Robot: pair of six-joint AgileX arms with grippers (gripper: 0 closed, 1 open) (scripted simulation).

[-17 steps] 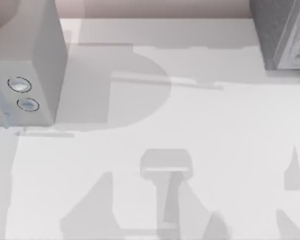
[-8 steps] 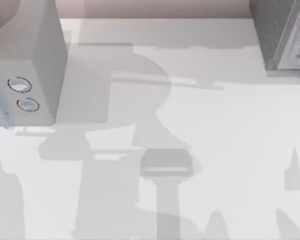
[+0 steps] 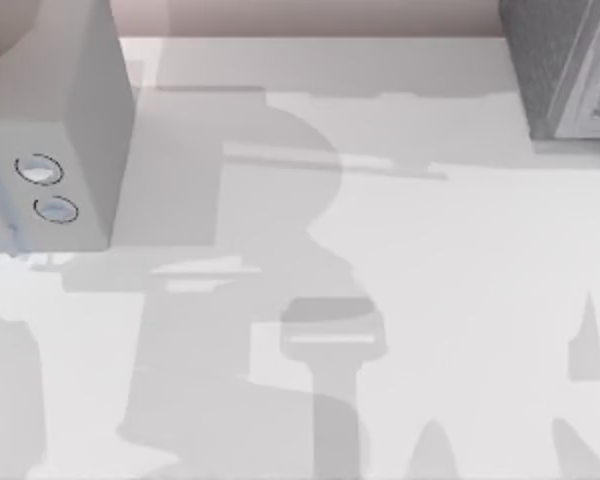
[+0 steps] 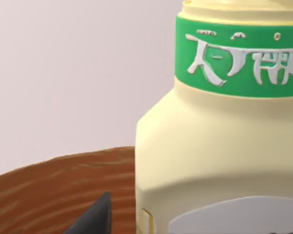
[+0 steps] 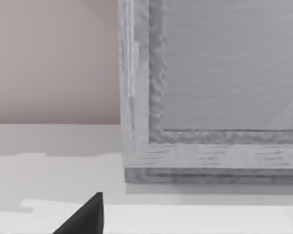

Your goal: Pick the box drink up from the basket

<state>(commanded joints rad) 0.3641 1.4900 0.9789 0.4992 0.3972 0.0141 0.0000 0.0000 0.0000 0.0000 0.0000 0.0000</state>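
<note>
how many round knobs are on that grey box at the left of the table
2. Both sit on the grey box at the table's left edge in the top view, close together: one knob nearer the far side, the other knob just below it toward the near side. Others may be hidden.

The box drink [image 4: 219, 146] is pale yellow. It stands up straight. A green band with white marks goes round its neck. A bit of white label shows low on its front.
</note>
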